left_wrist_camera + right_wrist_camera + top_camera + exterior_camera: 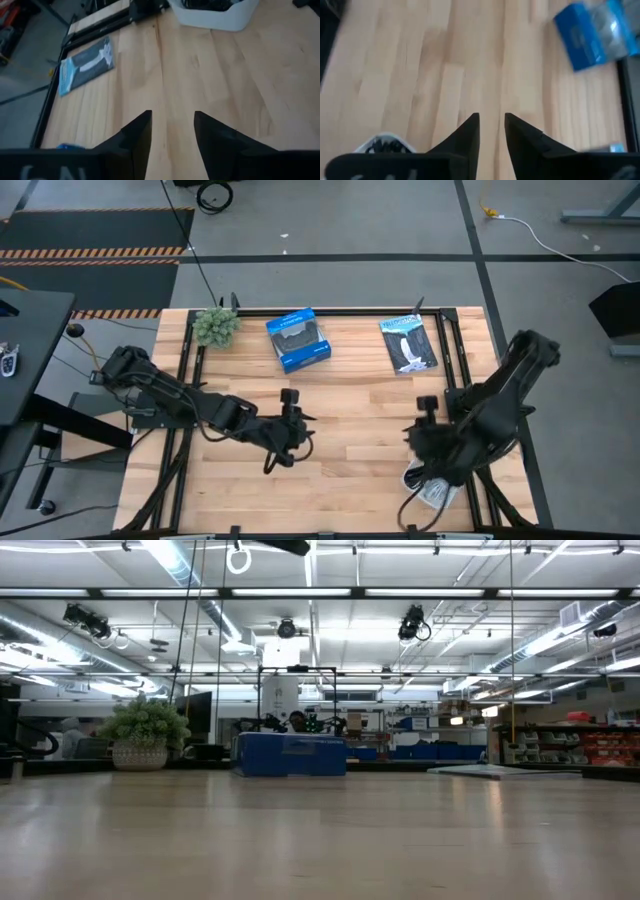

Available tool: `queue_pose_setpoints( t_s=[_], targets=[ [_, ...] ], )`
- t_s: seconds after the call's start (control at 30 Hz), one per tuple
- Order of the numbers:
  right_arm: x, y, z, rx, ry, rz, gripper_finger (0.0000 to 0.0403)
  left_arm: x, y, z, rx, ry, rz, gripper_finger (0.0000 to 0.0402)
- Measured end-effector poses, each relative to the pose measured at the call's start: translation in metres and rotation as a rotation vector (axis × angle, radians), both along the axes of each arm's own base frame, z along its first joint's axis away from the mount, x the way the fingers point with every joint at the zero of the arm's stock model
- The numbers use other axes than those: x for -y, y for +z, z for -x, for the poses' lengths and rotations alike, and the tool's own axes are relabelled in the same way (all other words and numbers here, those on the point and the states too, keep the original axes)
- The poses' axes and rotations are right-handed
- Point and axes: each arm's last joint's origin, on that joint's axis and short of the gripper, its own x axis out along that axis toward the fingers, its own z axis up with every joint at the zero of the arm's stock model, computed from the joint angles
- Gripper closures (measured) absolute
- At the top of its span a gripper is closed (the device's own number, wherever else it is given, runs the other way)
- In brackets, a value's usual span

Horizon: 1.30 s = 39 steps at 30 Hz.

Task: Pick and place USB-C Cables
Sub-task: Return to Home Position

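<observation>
- The left hand (172, 119) is hovering over bare wood at the lower middle of the high view. Its two dark fingers are standing apart with nothing between them.
- The right hand (491, 120) is hanging at the lower right of the high view. Its fingers are sitting a little apart and are gripping nothing.
- The USB-C cables (205, 4) are lying as a dark tangle inside the white bin (215, 19). The bin is sitting at the lower right of the high view, largely under the right arm.
- No cable is showing loose on the desk (360, 395), so the sorting is looking finished and only the move back to rest is remaining.
- The main risk is coming from the right arm, which is crowding the bin. A low swing could be catching the rim and shoving or tipping the bin, spilling the coils.
- A dark loop seems to be showing at the bin's near edge in the high view, though whether it is a cable is unclear. If so, a passing link could be snagging it and dragging it out.
- The blue box (298, 340) and the dark flat packet (408, 343) are lying well apart from both hands at the upper middle, so a knock there is looking unlikely.
</observation>
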Motion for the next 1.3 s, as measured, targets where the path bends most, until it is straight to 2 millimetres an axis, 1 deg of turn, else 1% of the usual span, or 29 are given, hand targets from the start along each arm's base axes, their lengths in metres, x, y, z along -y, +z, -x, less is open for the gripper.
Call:
queue_pose_setpoints(
  t_s=[0.07, 0.2, 0.37, 0.53, 0.73, 1.0, 1.13, 1.3],
  targets=[
    [0.011, 0.005, 0.009, 0.086, 0.004, -0.019, 0.0313, -0.002, -0.004, 0.003, 0.009, 0.021, 0.016, 0.0254],
    [0.031, 0.005, 0.025, 0.222, 0.019, -0.057, 0.0325, -0.006, -0.005, 0.011, 0.042, 0.040, 0.033, 0.0268],
    [0.052, -0.004, 0.040, 0.347, 0.075, -0.097, 0.0329, -0.014, -0.006, 0.026, 0.090, 0.074, 0.060, 0.0279],
    [0.068, -0.019, 0.050, 0.485, 0.114, -0.102, 0.0329, -0.029, -0.021, 0.044, 0.126, 0.117, 0.112, 0.0283],
    [0.082, -0.044, 0.055, 0.598, 0.148, -0.076, 0.0329, -0.046, -0.037, 0.065, 0.194, 0.164, 0.175, 0.0283],
    [0.100, -0.075, 0.056, 0.755, 0.132, -0.052, 0.0332, -0.070, -0.044, 0.085, 0.303, 0.232, 0.195, 0.0283],
    [0.112, -0.085, 0.057, 0.808, 0.111, -0.073, 0.0346, -0.084, -0.045, 0.095, 0.391, 0.259, 0.198, 0.0283],
    [0.128, -0.095, 0.056, 0.854, 0.075, -0.093, 0.0376, -0.105, -0.046, 0.107, 0.523, 0.316, 0.175, 0.0283]
  ],
)
